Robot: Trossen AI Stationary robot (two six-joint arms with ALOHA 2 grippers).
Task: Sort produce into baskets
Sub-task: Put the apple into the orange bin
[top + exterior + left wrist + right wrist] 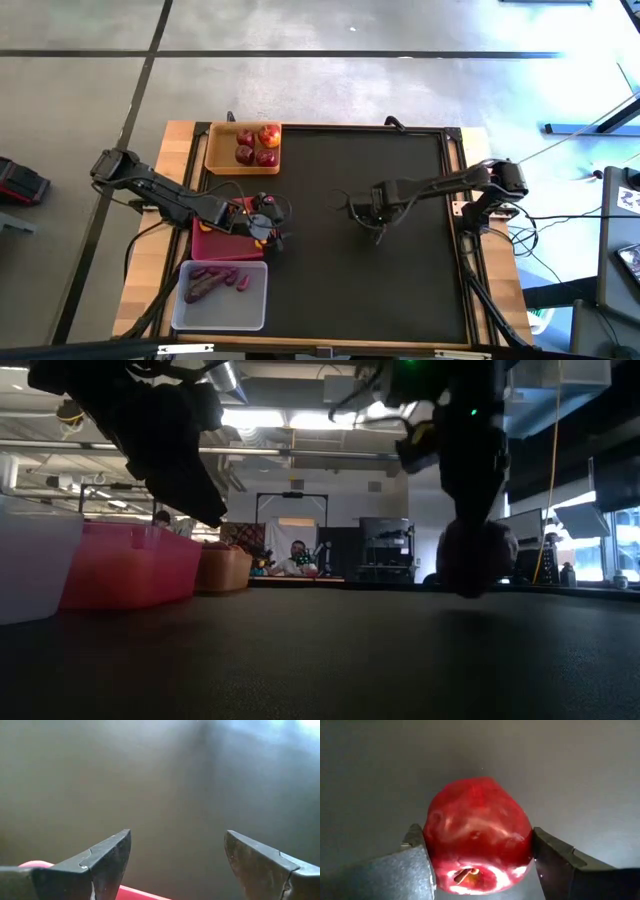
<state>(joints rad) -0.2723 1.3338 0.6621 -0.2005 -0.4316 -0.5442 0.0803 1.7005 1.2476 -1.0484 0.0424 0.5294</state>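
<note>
My right gripper (372, 218) is near the middle of the black mat, shut on a dark-red apple (477, 845), which also shows in the low view (476, 558). My left gripper (272, 228) is open and empty over the right rim of the magenta tray (208, 243), whose rim shows between its fingers (137, 893). The tan tray (214, 150) at the far left holds four apples (256, 146). The translucent tray (215, 310) at the near left holds several purple roots (212, 282). I see no lemons; the left gripper covers much of the magenta tray. My right gripper pinches the apple's two opposite sides (434, 851) between its two fingers. The fingers come from above, slanting down from the table's right. The apple's stem end (466, 875) faces the wrist. Whether the apple rests on the mat or hangs just above it, I cannot tell.
The three trays stand in a row along the mat's left edge (200, 200). The black mat (400, 290) spreads out to the right and near side of the grippers. In the low view a person (298, 556) sits in the room beyond the table.
</note>
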